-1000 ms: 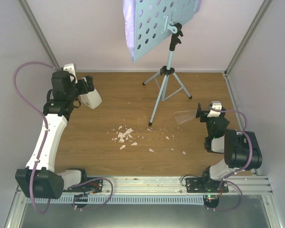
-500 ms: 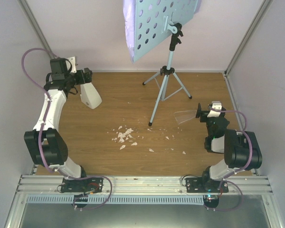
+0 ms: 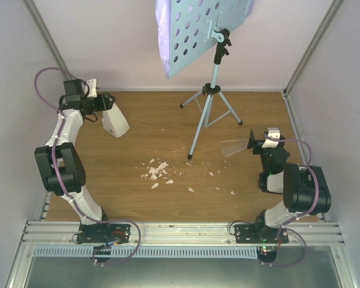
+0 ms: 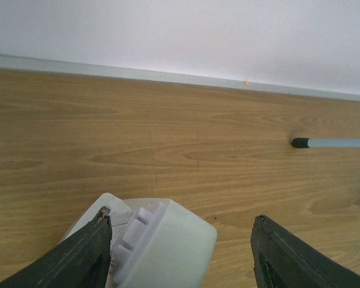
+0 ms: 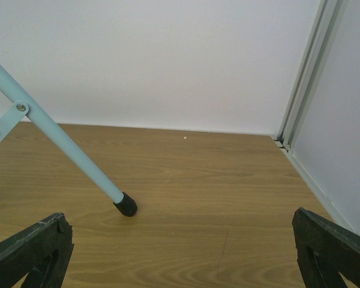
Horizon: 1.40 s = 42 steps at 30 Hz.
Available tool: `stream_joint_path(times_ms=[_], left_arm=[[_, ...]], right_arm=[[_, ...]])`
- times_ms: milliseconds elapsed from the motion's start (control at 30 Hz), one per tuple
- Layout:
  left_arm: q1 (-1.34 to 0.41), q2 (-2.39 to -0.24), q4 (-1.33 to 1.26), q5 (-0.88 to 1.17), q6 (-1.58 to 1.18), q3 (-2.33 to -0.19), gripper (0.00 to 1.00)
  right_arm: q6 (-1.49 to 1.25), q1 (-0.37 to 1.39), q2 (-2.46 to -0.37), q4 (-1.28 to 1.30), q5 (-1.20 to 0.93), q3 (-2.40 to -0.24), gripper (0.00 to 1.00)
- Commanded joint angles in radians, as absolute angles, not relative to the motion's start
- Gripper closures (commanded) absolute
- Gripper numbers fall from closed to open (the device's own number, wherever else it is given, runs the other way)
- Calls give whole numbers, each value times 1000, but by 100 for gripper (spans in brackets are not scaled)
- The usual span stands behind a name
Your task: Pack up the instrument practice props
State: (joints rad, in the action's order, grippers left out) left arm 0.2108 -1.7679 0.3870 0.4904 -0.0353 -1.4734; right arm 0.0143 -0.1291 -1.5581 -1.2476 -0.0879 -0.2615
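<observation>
- Since the earlier frames, the left arm is seen swung out toward the far left corner. The left gripper (image 4: 181, 219) is brought down around the metronome (image 3: 116, 122), with its jaws drawn in from full width.
- The metronome is bracketed but not yet clamped: one finger (image 4: 87, 252) is seen overlapping its side, while the other is kept apart.
- A first pick is judged to be under way, and nothing is packed so far.
- The metronome is seen as a small white pyramid with a ridged face, set on the table (image 3: 168, 129) near the back wall.
- The music stand (image 3: 205, 114) is left upright at centre back, with the lilac pages (image 3: 162, 33) on its desk.
- The right gripper (image 5: 179, 217) is held wide and empty near one stand foot.
</observation>
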Motion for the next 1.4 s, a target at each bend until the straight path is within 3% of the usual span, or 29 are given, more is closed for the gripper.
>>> stream_joint_path(times_ms=[0,533,833,1367], left_arm=[[209,-1776,318,498,-47,-1457,35],[209,-1786,180,516,-6,-1364,35],[210,-1816,164,488,43,-1351,28],[164,-1698,79,362,52,-1240,52]], right_arm=[[35,-126,-1568,-1270,-88,-261,0],[35,-125,-1568,-1270,-88,-261,0],[35,-124,-1568,-1270,-88,-262,0],[35,-125,-1568,-1270,-88,-262,0]])
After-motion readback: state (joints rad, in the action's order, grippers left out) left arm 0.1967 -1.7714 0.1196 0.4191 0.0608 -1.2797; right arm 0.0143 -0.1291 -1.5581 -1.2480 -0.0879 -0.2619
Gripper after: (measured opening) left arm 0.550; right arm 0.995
